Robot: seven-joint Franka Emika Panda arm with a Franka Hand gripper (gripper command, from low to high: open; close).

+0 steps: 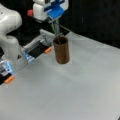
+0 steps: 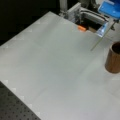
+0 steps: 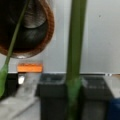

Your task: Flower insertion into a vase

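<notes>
- Pincer (image 1: 55, 22) is hanging above the vase (image 1: 61, 50) near the top of a front view, blue part on its underside; in a front view it's sitting at top right (image 2: 110, 20).
- It's gripping a green stem (image 1: 57, 31) (thin, slanting), fingers closed on it; in the wrist view the stem (image 3: 75, 50) is running up the middle of the pic.
- Stem's lower end is reaching down to the vase mouth in a front view; in a front view (image 2: 100, 40) it's slanting down-left, tip beside the rim, not clearly inside. Can't tell if it's in.
- Vase is standing upright on the worktop (image 1: 75, 87), toward the back; at the right edge in a front view (image 2: 113, 58).
- Wrist view: vase opening (image 3: 27, 27) top left, w/ a thinner green shoot (image 3: 15, 37) crossing it.
- Orange tab (image 3: 29, 67) is lying just below the vase there.
</notes>
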